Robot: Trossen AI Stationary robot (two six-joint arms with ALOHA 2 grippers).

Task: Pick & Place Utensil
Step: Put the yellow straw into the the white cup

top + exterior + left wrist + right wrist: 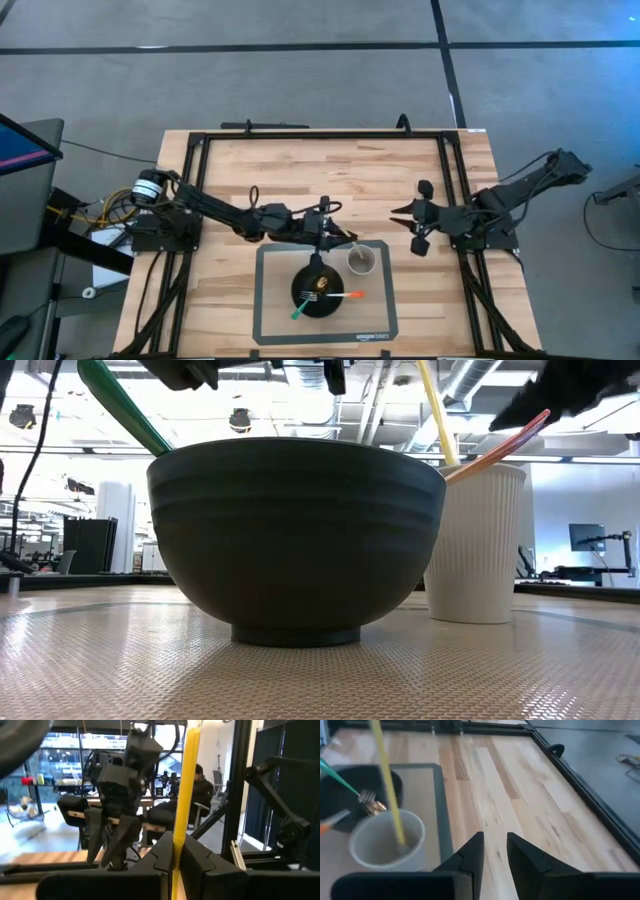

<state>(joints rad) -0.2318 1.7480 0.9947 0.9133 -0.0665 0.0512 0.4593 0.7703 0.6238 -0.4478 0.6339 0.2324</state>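
On the wooden table (300, 170) I log: left tool (174, 851) clenched on the yellow utensil (187, 790), its tip down in the white cup (385, 842), release pending; green and orange utensils remain in the dark bowl (295, 530); right tool (492, 851) moving, released.

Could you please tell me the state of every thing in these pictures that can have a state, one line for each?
Yellow utensil: upright, lower end in the white cup, gripped by the left hand.
White cup: upright on the mat, beside the bowl.
Black bowl: upright on the mat, holds two utensils.
Green-handled fork: leaning in the bowl.
Orange-handled utensil: resting across the bowl rim.
Left hand: shut on the yellow utensil.
Right hand: open, empty, over bare wood.
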